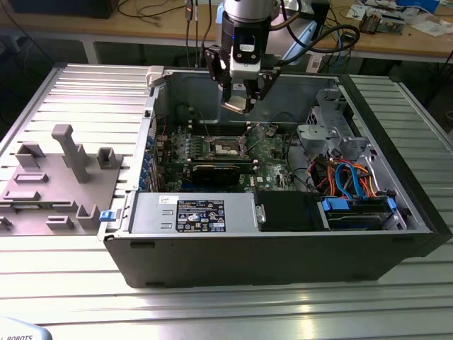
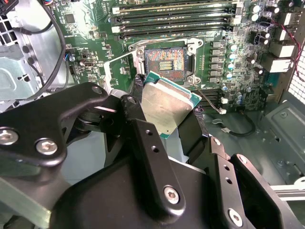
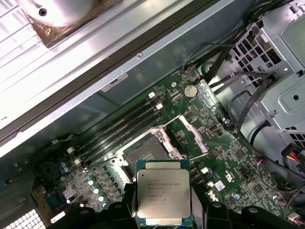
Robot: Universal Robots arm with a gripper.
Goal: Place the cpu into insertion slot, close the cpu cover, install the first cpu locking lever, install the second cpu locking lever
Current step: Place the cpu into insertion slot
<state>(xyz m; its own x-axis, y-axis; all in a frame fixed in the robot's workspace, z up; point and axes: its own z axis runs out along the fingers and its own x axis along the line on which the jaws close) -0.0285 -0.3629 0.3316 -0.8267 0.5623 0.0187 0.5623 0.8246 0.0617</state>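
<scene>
While hanging over the open computer case (image 1: 297, 258) in the exterior view, grasps the cpu (image 1: 237, 106) in the gripper (image 1: 241, 99), jaws clenched on two opposite edges of the chip. Carries it metal face outward and slightly tilted, as seen in the second wrist view. Keeps the cpu clear above the green motherboard (image 3: 224, 157), apart from the insertion slot (image 3: 145, 152) and touching nothing but the fingers (image 2: 190, 131). Leaves the slot bare, with its dark pin field exposed. Finds the cpu cover (image 3: 194, 134) swung up and open just beside the socket. Counts none of the four steps as finished; has yet to seat the chip, shut the cover and latch either locking lever. Cannot tell exactly where the levers stand.
</scene>
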